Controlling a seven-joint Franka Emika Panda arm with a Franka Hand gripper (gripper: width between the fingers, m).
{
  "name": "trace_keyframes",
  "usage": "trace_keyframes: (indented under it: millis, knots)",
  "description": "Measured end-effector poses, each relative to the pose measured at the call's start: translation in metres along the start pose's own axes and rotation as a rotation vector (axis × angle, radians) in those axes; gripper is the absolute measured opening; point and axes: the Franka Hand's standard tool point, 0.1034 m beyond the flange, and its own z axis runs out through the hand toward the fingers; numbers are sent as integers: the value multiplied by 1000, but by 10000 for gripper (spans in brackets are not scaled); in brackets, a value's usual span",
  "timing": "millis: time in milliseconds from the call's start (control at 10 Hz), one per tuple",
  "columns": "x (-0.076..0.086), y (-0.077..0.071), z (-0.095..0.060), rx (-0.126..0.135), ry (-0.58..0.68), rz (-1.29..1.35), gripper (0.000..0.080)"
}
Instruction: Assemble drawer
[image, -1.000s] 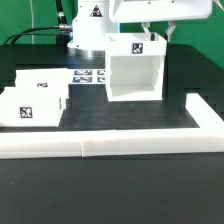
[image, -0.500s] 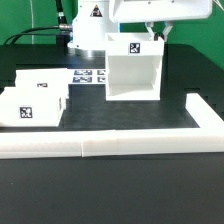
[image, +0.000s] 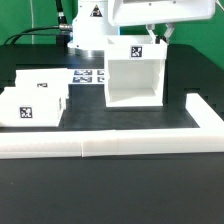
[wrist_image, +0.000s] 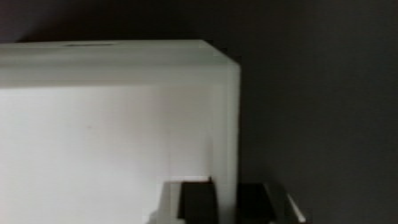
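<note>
Since the earlier frames, the two-finger gripper (image: 154, 36) has shifted the tall, boxy white plastic housing (image: 135, 80) a little. Its upper corner now reaches farther toward the exterior view's right, and its black-and-white square tag (image: 137, 49) sits slightly lower in the picture. The gripper (wrist_image: 228, 203) is clamped on the housing's (wrist_image: 107, 120) upper wall, partway along the side on the exterior view's right. In the wrist view the dark fingers (wrist_image: 192, 200) sit on either side of the thin white wall edge. The housing rests on the black table (image: 110, 190) with its open front toward the exterior camera. Just beside the housing, on the exterior view's left, lies the flat white marker board (image: 90, 76), partly hidden. Farther from the housing on that side sit a rear white plastic tray (image: 48, 84) and a front white plastic tray (image: 30, 108), close together, each with a square tag. In front of the housing runs a long, low white border wall (image: 100, 148), which turns back along the housing's side on the exterior view's right, apart from it. Behind the housing stands the arm's white base (image: 88, 30).
</note>
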Motion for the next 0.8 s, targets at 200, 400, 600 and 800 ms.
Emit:
trace_keyframes:
  millis: [200,400,600,800]
  knots:
    - [35,5,-3,7,2,25,38]
    - [66,11,-2,14,27,17,38]
    - [99,12,-4,23,62,23,38]
    - [129,7,-4,33,91,25,39]
